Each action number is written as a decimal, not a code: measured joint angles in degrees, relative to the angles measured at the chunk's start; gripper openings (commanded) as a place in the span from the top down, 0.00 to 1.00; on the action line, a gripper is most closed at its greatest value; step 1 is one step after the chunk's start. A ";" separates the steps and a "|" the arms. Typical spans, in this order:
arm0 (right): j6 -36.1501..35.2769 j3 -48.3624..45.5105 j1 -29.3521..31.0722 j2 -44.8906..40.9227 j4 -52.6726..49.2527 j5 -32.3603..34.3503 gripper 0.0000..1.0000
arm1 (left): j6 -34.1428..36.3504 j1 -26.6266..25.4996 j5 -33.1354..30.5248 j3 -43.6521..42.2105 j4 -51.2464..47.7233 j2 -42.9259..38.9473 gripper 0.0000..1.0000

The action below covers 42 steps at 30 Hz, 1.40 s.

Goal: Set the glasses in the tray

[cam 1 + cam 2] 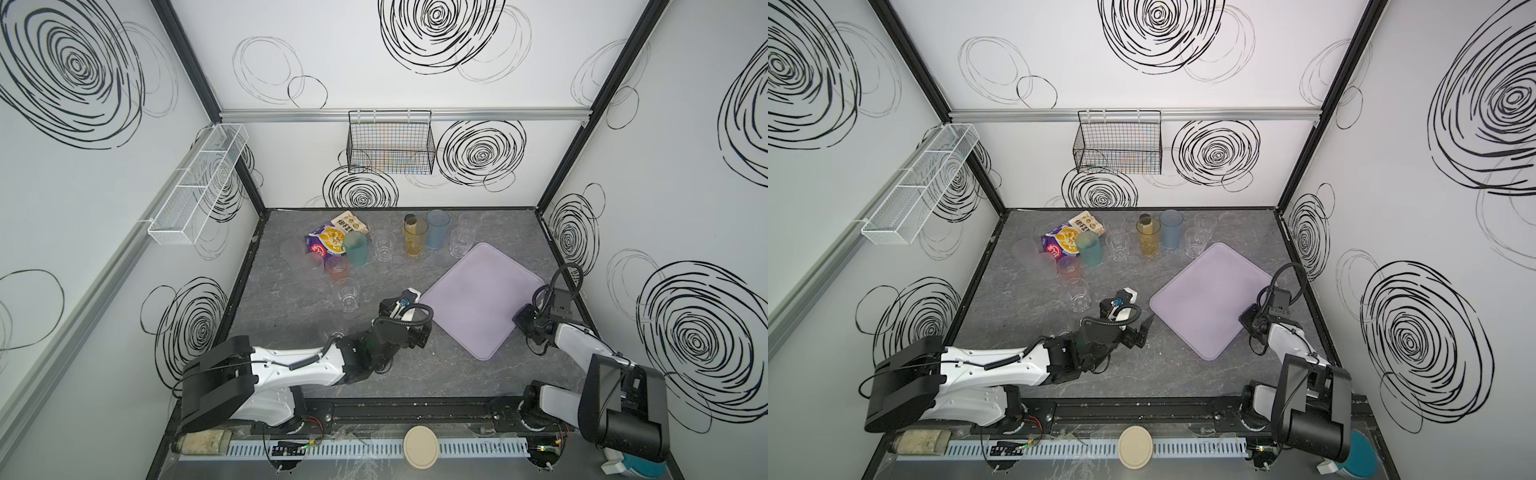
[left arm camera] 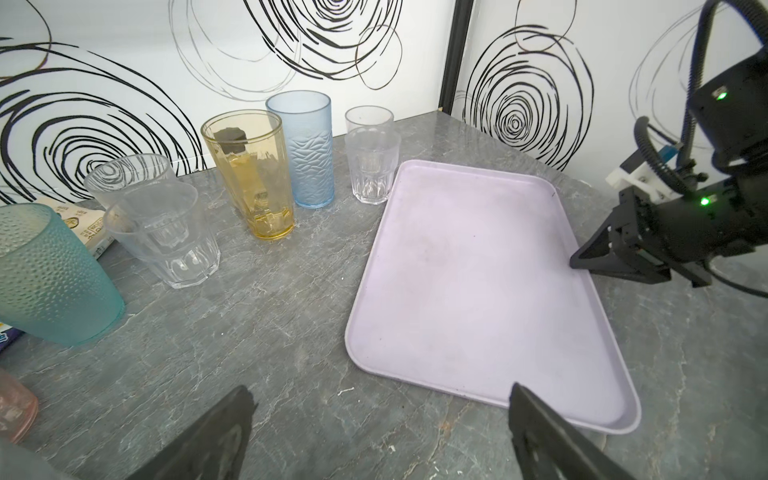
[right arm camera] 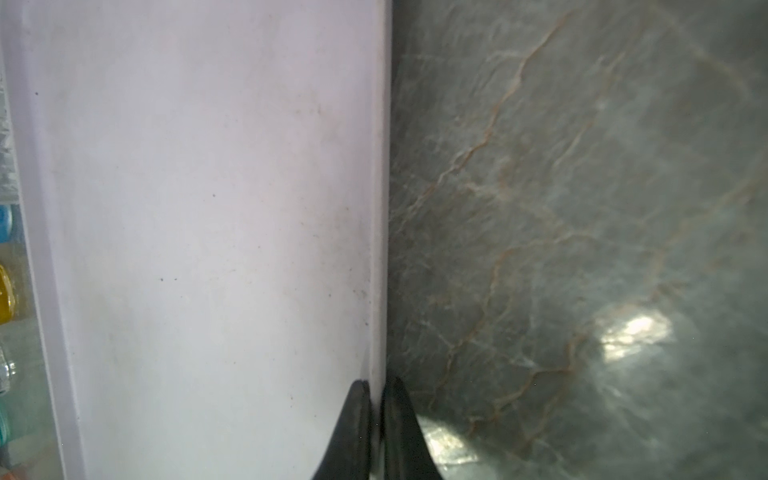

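Two black fingers [image 3: 357, 428] of the right gripper [image 3: 376, 382] are pressed together on the low rim of the large flat pale lavender plastic tray [image 3: 187, 208], one finger inside the rim and one outside it over the grey marbled tabletop [image 3: 582, 208]; in both top views this pinch sits on the tray's near-right edge. The left gripper [image 2: 380, 390] is spread wide with nothing between its fingers, over the tabletop just beside the tray's near-left edge, facing the far wall. The tray lies flat on the right half of the table, turned so that one corner points far. All the glasses stand upright on the table outside it, mostly along the far side: a tall amber tumbler [image 1: 414, 243] with a tall blue tumbler [image 1: 437, 235] just beside it on the right, and two short clear tumblers [image 1: 458, 246] further right, near the tray's far-left edge. A small black-capped jar [image 1: 410, 218] stands behind the amber one. Left of the amber tumbler come two more short clear ones [image 1: 383, 246], then a tall dimpled teal tumbler [image 1: 356, 249], a short pink tumbler [image 1: 336, 267] and frosted tumblers [image 1: 311, 266] at the far left. Two printed snack packets [image 1: 328, 243] lie behind the teal glass, and two short clear tumblers stand nearer, left of the left gripper
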 measured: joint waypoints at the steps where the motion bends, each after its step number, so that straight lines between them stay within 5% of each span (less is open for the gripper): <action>1: 0.72 -0.42 1.16 -0.70 -0.11 0.33 0.90 | -0.07 0.07 0.04 -0.22 0.26 -0.20 0.02; 14: 16.17 -9.84 20.70 -18.10 -3.19 1.55 0.86 | -0.39 2.54 -0.13 -3.98 1.20 -4.85 0.02; 20: 20.20 -9.81 26.32 -19.89 -3.43 3.45 0.64 | -1.86 4.70 -0.09 -4.63 0.26 -6.38 0.00; 33: 9.70 1.70 27.36 -16.02 -9.25 12.87 0.49 | -4.85 3.61 2.12 -3.08 -10.32 -6.38 0.05; 42: 0.09 14.36 24.04 7.39 -3.58 14.80 0.51 | -7.67 1.97 7.61 -1.29 -10.91 -0.24 0.04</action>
